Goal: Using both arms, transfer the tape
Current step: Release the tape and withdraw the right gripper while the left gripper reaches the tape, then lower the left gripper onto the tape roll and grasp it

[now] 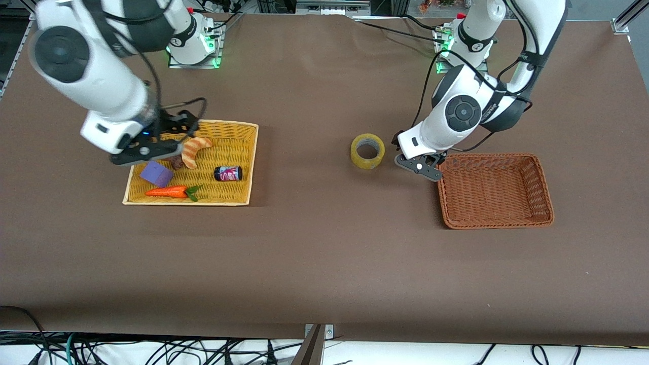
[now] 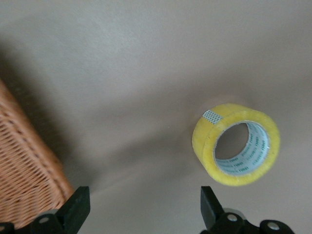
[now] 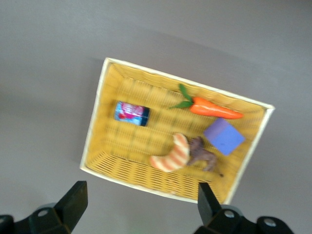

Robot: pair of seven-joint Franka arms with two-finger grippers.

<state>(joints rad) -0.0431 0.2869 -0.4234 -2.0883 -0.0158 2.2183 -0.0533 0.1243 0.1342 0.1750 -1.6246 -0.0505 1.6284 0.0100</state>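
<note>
The tape (image 1: pixel 367 151) lies on the table (image 1: pixel 324 263) between the yellow basket (image 1: pixel 243 197) and the brown basket (image 1: pixel 496 221). The left pincer (image 1: pixel 420 167) hangs open beside it; the right pincer (image 1: pixel 152 148) gapes empty over the yellow basket.

Two white jointed arms, each wearing black round joint caps, trailing black cables, carrying black end effectors; green lights glowing at bases.

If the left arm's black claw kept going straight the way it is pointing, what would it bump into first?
Probably just the bare brown table. The open left gripper points down between the yellowish ring-shaped tape roll and the orange-brown wicker basket, touching neither, though depth is hard to judge.
</note>
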